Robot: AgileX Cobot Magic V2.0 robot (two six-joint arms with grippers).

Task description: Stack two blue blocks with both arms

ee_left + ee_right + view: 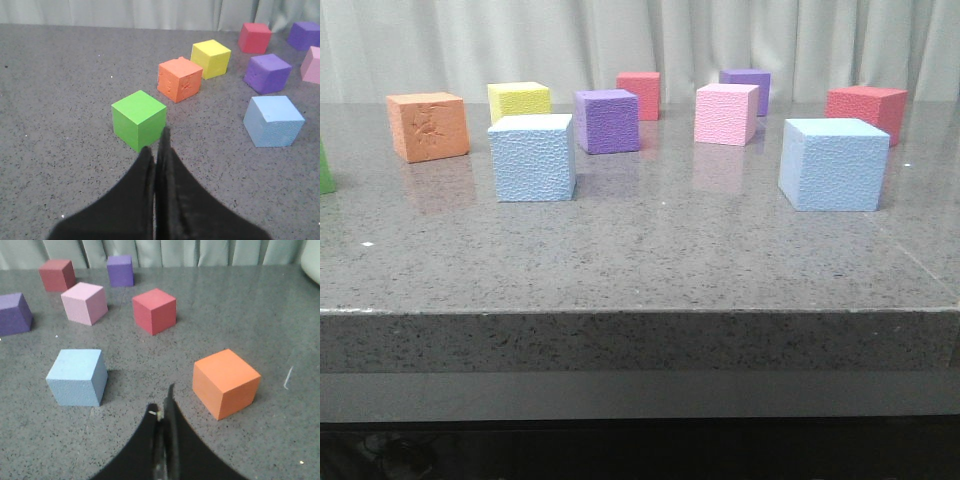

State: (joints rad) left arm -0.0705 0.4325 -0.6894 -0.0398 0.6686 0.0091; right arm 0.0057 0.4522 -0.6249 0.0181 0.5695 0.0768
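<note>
Both sky-blue pebbled foam cubes sit flat on the speckled grey stone bench (640, 270), well apart: the left one (532, 157) near the orange dented foam cube (428, 126), the right one (833, 163) just in front of a red foam cube (866, 108). Neither is touched yet.

The left black tool (156, 150) has its fingers pressed together, pointing at a smooth bright-green cube (138, 119) rather than the blue one off to its side. The right black tool (164, 412) is likewise closed to a slit, hanging between its blue cube and a smooth orange cube (226, 382).

My worry is neighbours: a tool going down as it points now could nudge the green or orange cube instead. Closed fingers would also just shove a blue cube along the polished bench. Foam is light and squashy, so a hard pinch might tilt it, and a crooked placement on that pebbled top could slide off.
</note>
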